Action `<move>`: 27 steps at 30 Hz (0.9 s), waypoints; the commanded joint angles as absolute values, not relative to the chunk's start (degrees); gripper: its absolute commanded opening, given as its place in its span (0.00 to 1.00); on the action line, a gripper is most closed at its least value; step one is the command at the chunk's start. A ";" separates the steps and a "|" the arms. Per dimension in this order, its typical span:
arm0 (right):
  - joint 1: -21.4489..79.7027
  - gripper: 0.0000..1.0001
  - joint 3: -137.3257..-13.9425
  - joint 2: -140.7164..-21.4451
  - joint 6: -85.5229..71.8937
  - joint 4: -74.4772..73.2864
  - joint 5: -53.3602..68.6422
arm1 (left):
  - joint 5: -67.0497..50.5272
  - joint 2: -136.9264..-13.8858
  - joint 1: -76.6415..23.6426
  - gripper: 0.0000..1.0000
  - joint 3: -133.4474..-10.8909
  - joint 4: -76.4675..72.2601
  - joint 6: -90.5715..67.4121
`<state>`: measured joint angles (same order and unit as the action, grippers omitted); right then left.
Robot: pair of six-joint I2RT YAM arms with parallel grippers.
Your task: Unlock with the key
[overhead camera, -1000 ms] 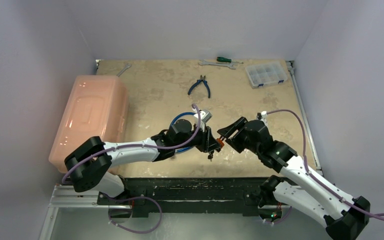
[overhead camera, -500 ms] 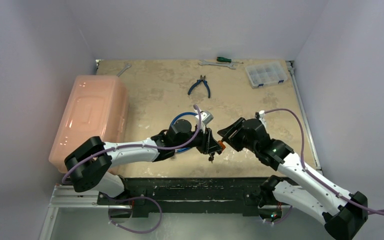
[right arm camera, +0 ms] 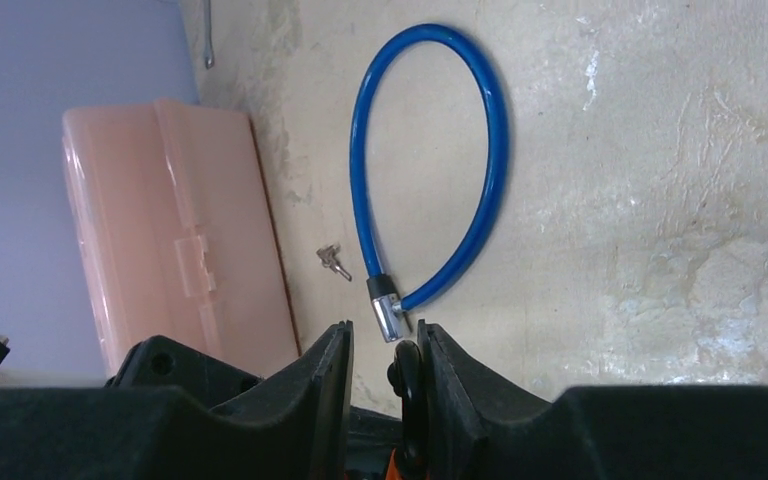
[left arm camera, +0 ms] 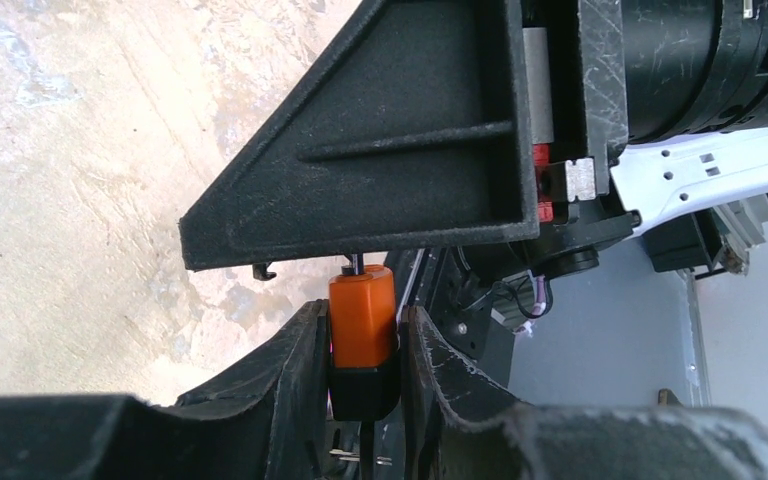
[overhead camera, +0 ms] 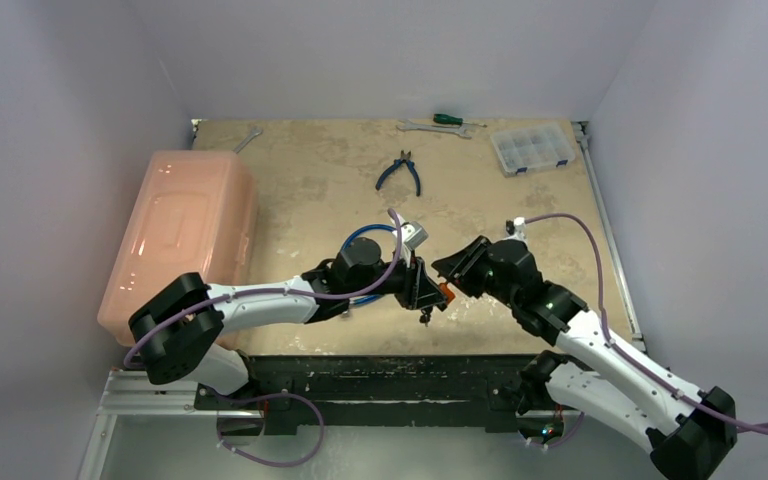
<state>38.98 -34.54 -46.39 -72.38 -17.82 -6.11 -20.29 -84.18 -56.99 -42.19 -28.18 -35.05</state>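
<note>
Table (overhead camera: 310, 190): sandy and worn, spread below and beyond both sets of fingers.
Pink lidded box (overhead camera: 185, 235): at the table's edge, well apart from the fingers, on the left arm's outer side.
Blue cable (right arm camera: 490, 170): a loop lying flat on the table beyond the right fingertips. Its metal end (right arm camera: 388, 322) shows just past the gap between them.
Compartment box (overhead camera: 532, 148): clear, far beyond the right fingers near the back corner.
Pliers (overhead camera: 399, 172): blue-handled, well beyond both grippers.
Left gripper (left arm camera: 364, 320): clenched on the lock body, one finger pressed to each side.
Right gripper (right arm camera: 382, 333): fingers drawn close, tips just beside the left fingertips. A black rounded piece (right arm camera: 406, 392) sits in the gap against one finger. Whether both fingers pinch it cannot be told.
Lock body (left arm camera: 361, 345): orange above, black below, upright between the left fingers. A thin pin (left arm camera: 358, 263) rises from its orange end toward the right gripper's finger.
Key (right arm camera: 332, 262): small, metal, flat on the table beyond the right fingertips, between the cable and the pink box, touching neither.
</note>
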 commanded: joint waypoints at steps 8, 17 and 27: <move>39.14 0.32 -31.89 -39.76 -60.53 -5.00 -0.23 | -30.35 -83.13 -55.11 0.00 -40.87 -40.10 -40.91; 39.17 0.30 -32.14 -37.76 -53.81 -1.60 3.66 | -36.27 -82.85 -54.32 0.00 -40.62 -44.42 -44.76; 39.15 0.29 -31.69 -34.22 -48.54 -0.70 5.99 | -41.44 -82.27 -53.06 0.00 -39.81 -50.01 -49.73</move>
